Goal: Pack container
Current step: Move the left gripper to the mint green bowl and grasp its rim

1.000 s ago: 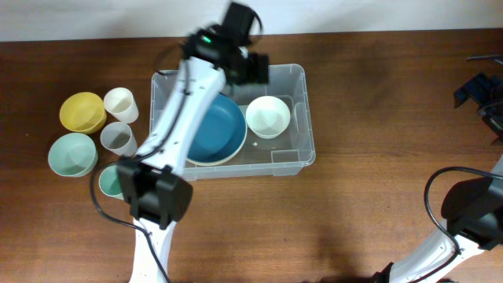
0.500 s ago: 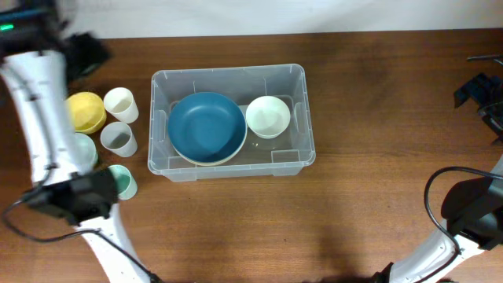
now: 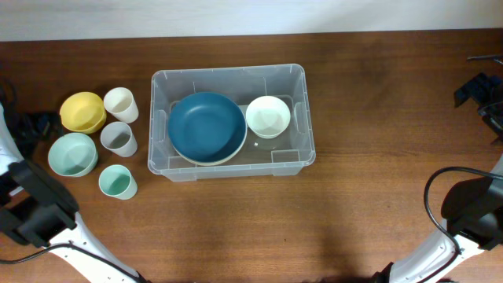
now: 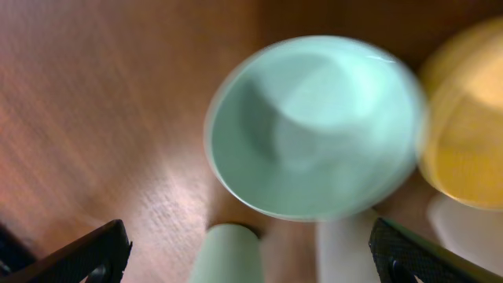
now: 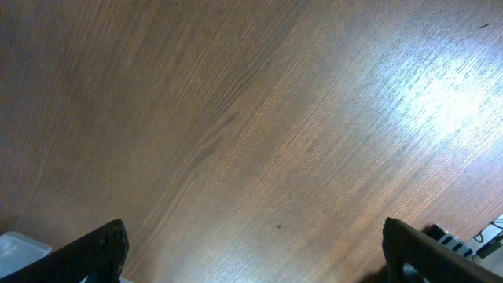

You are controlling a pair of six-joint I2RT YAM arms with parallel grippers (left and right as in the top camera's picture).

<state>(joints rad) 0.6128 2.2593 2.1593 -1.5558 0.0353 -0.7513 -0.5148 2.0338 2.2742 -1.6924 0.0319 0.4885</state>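
On the worktop, centred, the container holds a blue bowl and a white bowl. Left of it, a mint bowl sits just beside a yellow bowl. My left end effector hangs above, wide open and empty. I judge a descent could clip the yellow one. My right end effector is likewise spread, empty.

Two robot arms with smooth white tubular links joined by rounded matte-black joint housings. A thin black cable loops beside the right arm's black joint. The left hand and right hand each end in flat, angular black fingers with straight edges.
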